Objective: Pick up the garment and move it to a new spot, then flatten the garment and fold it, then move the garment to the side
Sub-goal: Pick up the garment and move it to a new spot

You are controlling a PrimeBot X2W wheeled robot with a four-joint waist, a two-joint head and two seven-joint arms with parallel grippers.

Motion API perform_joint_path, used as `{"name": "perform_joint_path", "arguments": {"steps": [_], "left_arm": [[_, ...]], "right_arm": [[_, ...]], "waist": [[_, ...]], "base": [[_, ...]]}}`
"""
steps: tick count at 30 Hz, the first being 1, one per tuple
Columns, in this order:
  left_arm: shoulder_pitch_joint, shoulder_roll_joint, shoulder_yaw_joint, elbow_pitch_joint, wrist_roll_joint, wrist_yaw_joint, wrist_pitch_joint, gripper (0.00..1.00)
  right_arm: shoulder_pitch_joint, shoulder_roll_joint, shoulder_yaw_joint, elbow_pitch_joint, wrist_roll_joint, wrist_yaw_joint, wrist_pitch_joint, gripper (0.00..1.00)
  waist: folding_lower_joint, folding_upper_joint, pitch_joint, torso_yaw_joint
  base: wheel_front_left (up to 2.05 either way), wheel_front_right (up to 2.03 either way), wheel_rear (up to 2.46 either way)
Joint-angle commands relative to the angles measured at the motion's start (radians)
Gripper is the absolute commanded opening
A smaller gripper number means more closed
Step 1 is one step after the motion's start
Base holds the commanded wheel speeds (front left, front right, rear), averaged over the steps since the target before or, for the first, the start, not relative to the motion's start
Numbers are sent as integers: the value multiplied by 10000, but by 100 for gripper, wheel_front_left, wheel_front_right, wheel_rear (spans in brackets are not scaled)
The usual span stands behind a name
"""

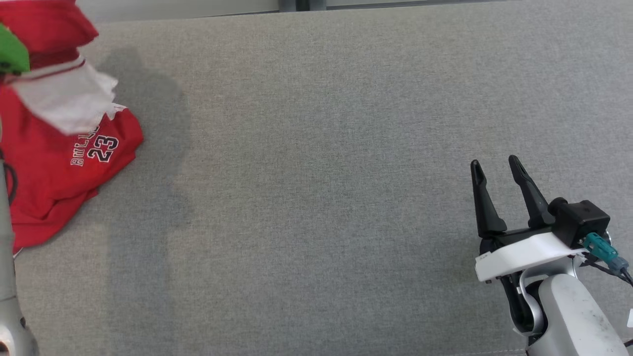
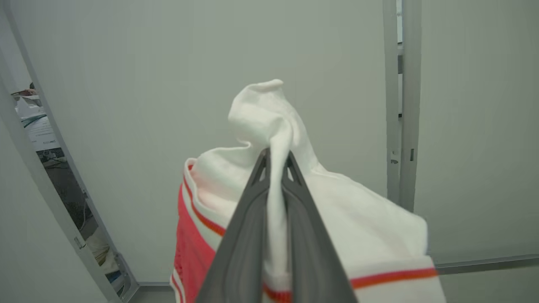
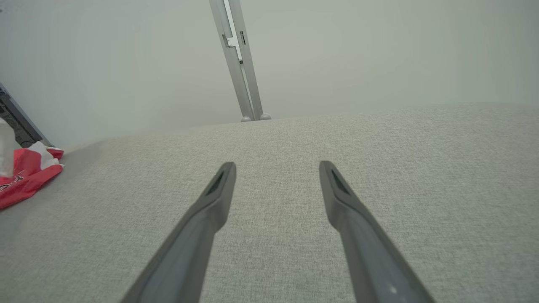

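At the far left of the head view, the red garment (image 1: pixel 59 178) lies bunched on the grey cloth-covered counter (image 1: pixel 316 198), its white lettering "BULLS 23" facing up. A white part of it sits above the red, blurred and closer to the camera, and a blurred green thing (image 1: pixel 12 52) shows at the left edge beside it. A soft shadow (image 1: pixel 148 113) falls on the counter just right of the garment. A pale forearm (image 1: pixel 7 277) runs up the lower left edge. The right tool (image 1: pixel 494 161) is at the lower right, well apart from the garment, with its two dark fingers spread and nothing between them.

Along the left wrist view, the left tool (image 2: pixel 278 153) is clenched on a fold of the garment's white cloth (image 2: pixel 370 219). The fold bulges out past the fingertips, and red fabric with red and white stripes hangs below at the left. Behind stands a plain grey wall (image 2: pixel 168 84) with a metal post (image 2: pixel 400 105) at the right.

Across the right wrist view, the right tool (image 3: pixel 276 165) hangs released over bare counter (image 3: pixel 379 147), its jaws wide apart. The garment (image 3: pixel 25 176) rests on the counter at the far left edge, and the metal post (image 3: pixel 240 63) rises beyond the counter's far edge.
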Motion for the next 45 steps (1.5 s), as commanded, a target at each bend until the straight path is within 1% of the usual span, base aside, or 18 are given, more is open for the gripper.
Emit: {"name": "perform_joint_path", "arguments": {"steps": [1,5,7,10,13,17,22,26,29,32,34,35,36,38,42,45], "left_arm": [[-360,-129,-158,-388,130,-22,127,0],[-1077,-615,-728,-1451,54,-147,550,0],[-1459,-881,-1007,-1769,-83,-236,749,0],[-1923,-1248,-1503,-2007,-43,-338,908,0],[-2166,-1687,-2162,-1963,-1,-441,913,0],[-2032,-2267,-2923,-1537,-120,-522,727,0],[-1386,-2788,-3928,-607,-290,-607,211,0],[-581,-3011,-4454,199,-541,-564,-346,0],[194,-3098,-4689,769,-765,-409,-788,0],[1080,-3146,-5000,1423,-1080,-229,-1315,0],[1571,-3173,-5306,1836,-1257,-236,-1561,0],[1760,-3182,-5432,2017,-1285,-195,-1683,24],[1953,-3179,-5646,2202,-1339,-201,-1783,99],[2161,-3177,-5991,2428,-1478,-159,-1976,100],[2266,-3177,-6423,2435,-1899,3,-2343,100],[2116,-3177,-6521,2356,-1769,228,-2515,100]], "right_arm": [[144,69,2,42,29,1,-35,100],[113,216,41,95,90,1,-35,100],[38,287,52,125,123,1,-33,100],[-86,387,73,161,167,1,-35,100],[-142,496,87,223,220,1,-35,100],[-107,611,49,250,189,1,-33,100],[43,668,-6,241,101,1,-35,100],[92,715,43,250,115,1,-35,100],[66,732,127,278,167,1,-35,100],[37,682,220,324,194,1,-35,100],[36,632,212,344,197,1,-35,100],[39,613,206,348,194,1,-35,100],[36,604,211,350,183,1,-35,100],[40,572,252,364,154,1,-35,100],[145,559,295,407,92,1,-35,100],[232,555,350,405,26,1,-35,100]], "waist": [[0,0,-129,-180],[0,0,-181,-530],[0,0,-175,-775],[0,0,-145,-1189],[0,0,-136,-1691],[0,0,-151,-2219],[0,0,-215,-2550],[0,0,-215,-2657],[0,0,-178,-2681],[0,0,-159,-2623],[0,0,-166,-2541],[0,0,-169,-2493],[0,0,-170,-2438],[0,0,-191,-2325],[0,0,-362,-2071],[0,0,-542,-1886]], "base": [[0,0,0],[0,0,0],[0,0,0],[0,0,0],[0,0,0],[0,0,0],[0,0,0],[0,0,0],[0,0,0],[0,0,0],[0,0,0],[0,0,0],[0,0,0],[0,0,0],[0,0,0],[0,0,0]]}}
